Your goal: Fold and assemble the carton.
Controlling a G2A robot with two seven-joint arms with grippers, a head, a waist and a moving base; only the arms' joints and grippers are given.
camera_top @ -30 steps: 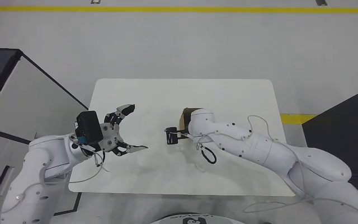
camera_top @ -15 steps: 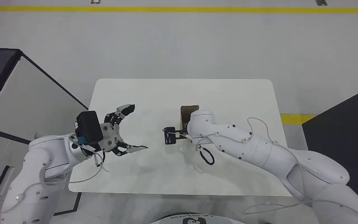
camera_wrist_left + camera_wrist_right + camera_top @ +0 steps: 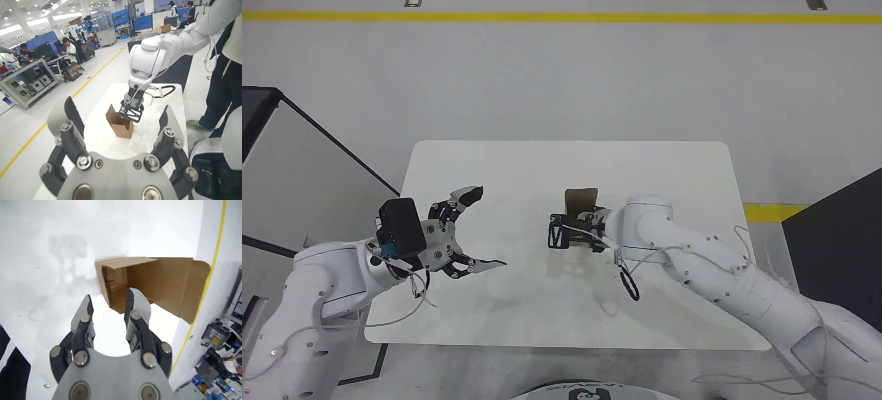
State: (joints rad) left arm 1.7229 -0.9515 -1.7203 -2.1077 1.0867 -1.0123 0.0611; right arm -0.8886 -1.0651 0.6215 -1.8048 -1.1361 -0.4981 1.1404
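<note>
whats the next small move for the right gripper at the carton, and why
Probably move the right gripper up and away to the right, clear of the carton. Its jaws are open and appear to be above the carton, drawing away from it. The lid flap stands upright, and the left gripper hangs open, apart from the carton.

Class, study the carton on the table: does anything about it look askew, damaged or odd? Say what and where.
Nothing looks damaged. The carton stands on the table with its top unclosed and one tall flap upright. The right gripper is open, with one finger over the opening.
</note>
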